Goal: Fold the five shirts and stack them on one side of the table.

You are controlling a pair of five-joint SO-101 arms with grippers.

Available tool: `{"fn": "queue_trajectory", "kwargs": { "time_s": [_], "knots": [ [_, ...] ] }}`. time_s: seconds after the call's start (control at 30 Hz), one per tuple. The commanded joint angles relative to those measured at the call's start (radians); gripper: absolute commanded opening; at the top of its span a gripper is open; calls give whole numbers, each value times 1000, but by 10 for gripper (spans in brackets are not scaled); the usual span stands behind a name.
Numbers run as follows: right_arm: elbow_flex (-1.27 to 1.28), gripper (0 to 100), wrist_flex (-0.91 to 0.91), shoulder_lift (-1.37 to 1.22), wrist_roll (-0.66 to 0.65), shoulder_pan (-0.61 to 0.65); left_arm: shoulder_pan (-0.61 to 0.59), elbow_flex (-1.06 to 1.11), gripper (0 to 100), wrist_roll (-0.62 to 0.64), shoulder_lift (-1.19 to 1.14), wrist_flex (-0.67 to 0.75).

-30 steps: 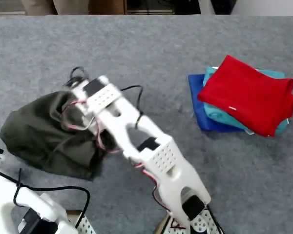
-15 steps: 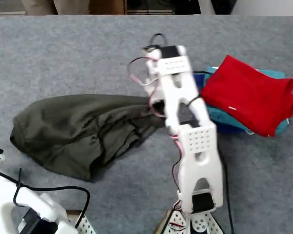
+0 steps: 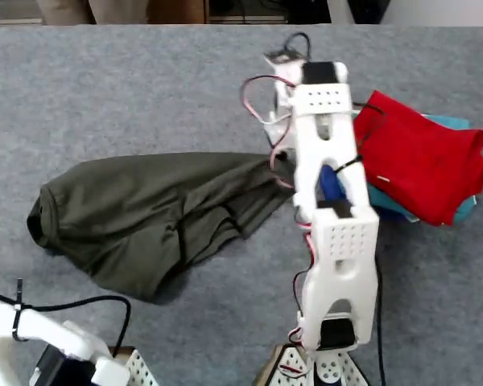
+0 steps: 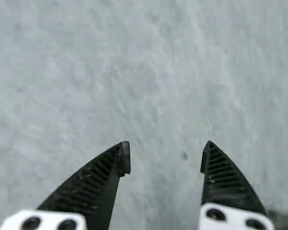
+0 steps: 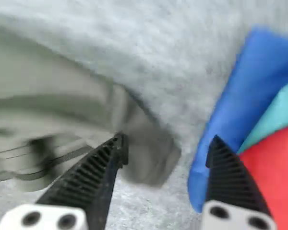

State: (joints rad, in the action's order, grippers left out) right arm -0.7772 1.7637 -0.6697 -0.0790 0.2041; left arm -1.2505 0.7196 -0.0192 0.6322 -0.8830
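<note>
An olive shirt (image 3: 153, 213) lies spread and rumpled across the left and middle of the grey table (image 3: 145, 88). One end of it is drawn out toward the stack. My right arm (image 3: 330, 161) stretches over that end. In the right wrist view my right gripper (image 5: 165, 143) is open just above the olive shirt's corner (image 5: 149, 167), beside the stack's blue shirt (image 5: 230, 105). The stack at the right has a red shirt (image 3: 410, 157) on top of a teal one (image 3: 374, 193) and a blue one (image 3: 332, 183). My left gripper (image 4: 165, 151) hangs open over bare table.
The left arm's white body (image 3: 40, 346) and a black cable (image 3: 80, 304) sit at the near left corner. The right arm's base (image 3: 330, 366) stands at the near edge. Grey table runs along the far side and the near right.
The right arm swung from the left toward the stack, dragging the olive shirt out long and flatter. The left arm drew back slightly at the near left corner.
</note>
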Motion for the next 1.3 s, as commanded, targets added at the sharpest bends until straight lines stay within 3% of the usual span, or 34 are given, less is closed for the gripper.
{"fn": "queue_trajectory", "kwargs": {
  "time_s": [0.0,0.2,0.4,0.73,1.1,1.17,1.27],
  "knots": [
    [50,248,23,171,-9,128,-94,-129,247,5,24,8],
    [280,239,18,354,14,367,-224,-215,247,3,25,6],
    [311,239,20,479,37,487,-318,-261,247,5,25,6],
    [495,239,-61,351,109,854,-334,-282,247,5,27,5],
    [489,233,-190,-7,112,857,-334,-273,247,2,25,5],
    [460,190,-186,-41,127,832,-334,-272,247,2,25,5],
    [400,45,-153,-53,173,789,-331,-264,247,2,25,5]
  ]
}}
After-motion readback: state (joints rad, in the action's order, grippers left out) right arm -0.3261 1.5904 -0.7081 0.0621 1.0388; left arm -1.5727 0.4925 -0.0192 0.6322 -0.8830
